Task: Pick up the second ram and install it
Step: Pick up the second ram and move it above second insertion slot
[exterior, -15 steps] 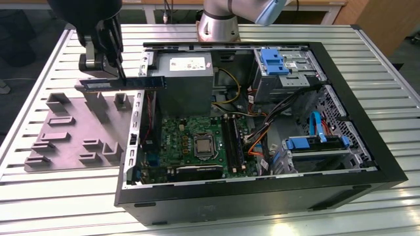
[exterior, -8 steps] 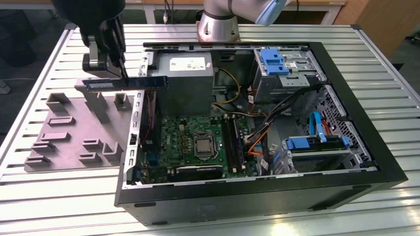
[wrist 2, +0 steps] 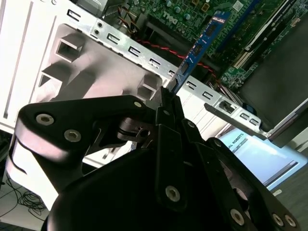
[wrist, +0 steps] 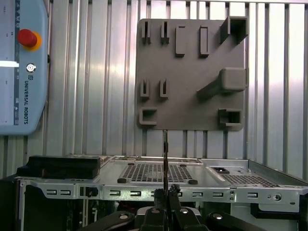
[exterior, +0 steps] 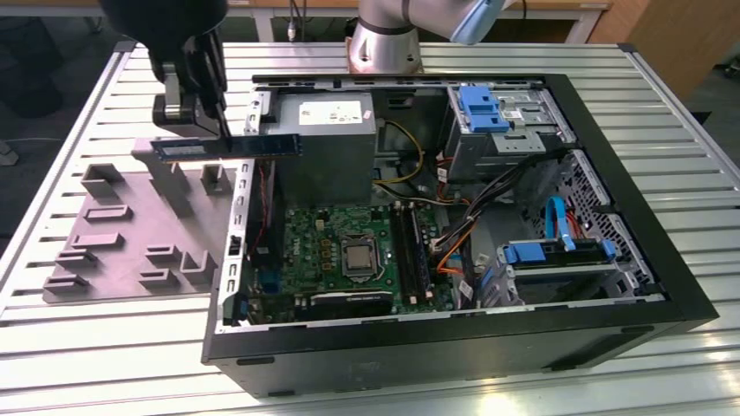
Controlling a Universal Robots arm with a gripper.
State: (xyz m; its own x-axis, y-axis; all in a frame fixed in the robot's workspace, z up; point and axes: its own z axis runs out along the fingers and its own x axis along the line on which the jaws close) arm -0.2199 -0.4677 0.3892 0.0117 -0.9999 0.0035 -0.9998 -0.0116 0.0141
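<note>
- Exterior view, upper left: the gripper [exterior: 217, 130] is clamped on the second ram [exterior: 231, 146], pinching its top edge.
- The strip hangs just below the grip, long axis level across the frame, above the left wall of the computer case [exterior: 463, 347].
- Slot rails [exterior: 411, 251] lie lower right of it, running crosswise to its length.
- Thin, flat, dark blue-green, with small dark chips.

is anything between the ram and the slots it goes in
Nothing visible does. The hand holds the ram in the air above the open case; the slots lie uncovered, with cables beside them.
</note>
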